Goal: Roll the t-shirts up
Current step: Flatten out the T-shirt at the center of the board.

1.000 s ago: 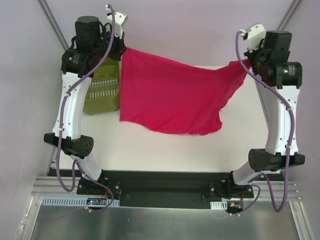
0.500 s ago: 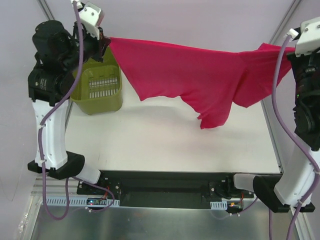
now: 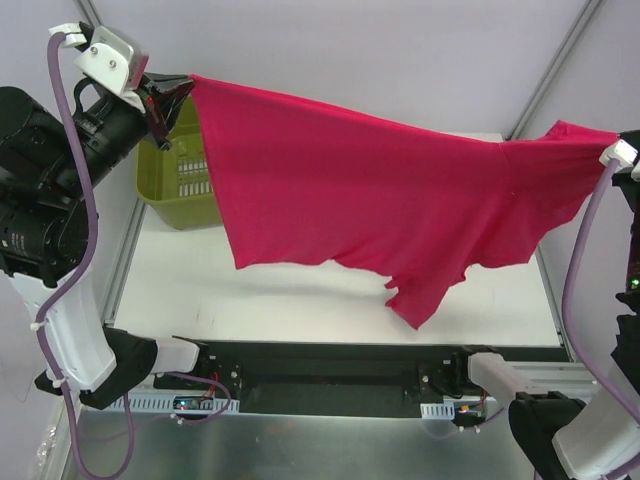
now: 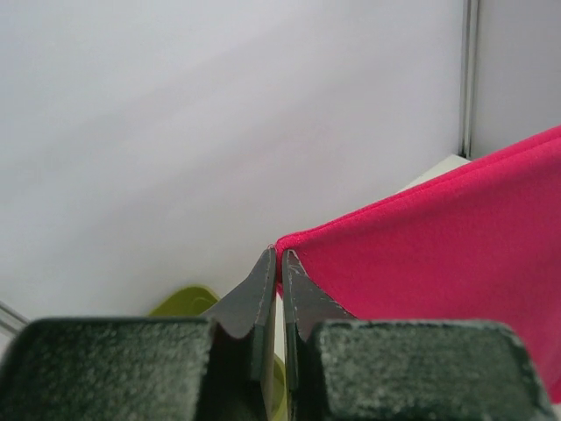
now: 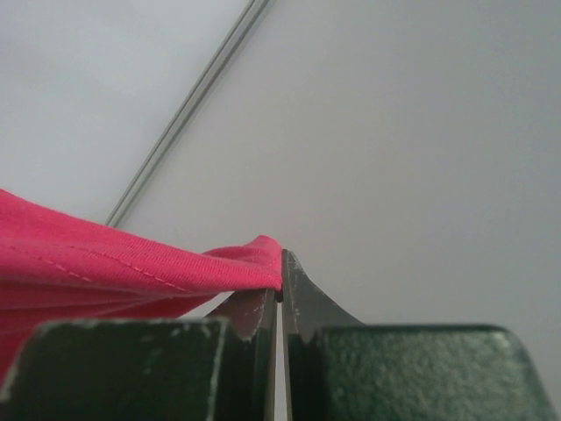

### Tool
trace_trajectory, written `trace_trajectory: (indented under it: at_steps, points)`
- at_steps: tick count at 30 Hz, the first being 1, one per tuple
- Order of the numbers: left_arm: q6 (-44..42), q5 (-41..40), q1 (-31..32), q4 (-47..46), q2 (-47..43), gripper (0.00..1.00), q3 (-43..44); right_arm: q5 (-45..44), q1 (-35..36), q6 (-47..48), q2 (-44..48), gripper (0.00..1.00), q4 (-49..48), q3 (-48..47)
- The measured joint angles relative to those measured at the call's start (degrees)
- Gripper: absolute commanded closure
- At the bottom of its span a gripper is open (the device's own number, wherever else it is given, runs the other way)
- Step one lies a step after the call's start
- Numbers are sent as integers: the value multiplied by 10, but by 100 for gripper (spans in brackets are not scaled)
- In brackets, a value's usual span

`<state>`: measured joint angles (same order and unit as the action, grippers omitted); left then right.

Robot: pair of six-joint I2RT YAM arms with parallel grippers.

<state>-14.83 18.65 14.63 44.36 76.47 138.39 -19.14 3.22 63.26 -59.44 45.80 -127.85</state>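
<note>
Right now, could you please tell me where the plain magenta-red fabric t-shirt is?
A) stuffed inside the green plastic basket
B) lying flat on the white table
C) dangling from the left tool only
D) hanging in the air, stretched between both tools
D: the left tool and the right tool each pinch an edge of the magenta-red fabric t-shirt, which hangs stretched between them.

top: high, looking down | wrists: close along fingers (image 4: 259, 303) (all share t-shirt (image 3: 380, 200))

No readable txt, labels, brands or nos. anywhere: none in the top view, none in either wrist view.
</note>
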Motion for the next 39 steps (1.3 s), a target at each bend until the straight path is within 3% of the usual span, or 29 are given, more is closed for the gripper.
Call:
trace_trajectory:
  at_steps: [8, 19, 23, 31, 39]
  points:
    - [-14, 38, 0, -9, 17, 100, -32, 65, 0, -27, -13, 99, -13, 90]
    - [-55, 51, -1, -15, 200, 100, -70, 99, 0, -14, -212, 99, -10, 163]
    - [-55, 54, -1, -9, 229, 100, -68, 97, 0, -12, -243, 99, -9, 159]
    - [-53, 71, 0, -12, 190, 100, -60, 78, 18, -4, -213, 99, -14, 117]
    - [-38, 97, -1, -12, 61, 100, -103, 55, 82, -9, -73, 99, 27, 130]
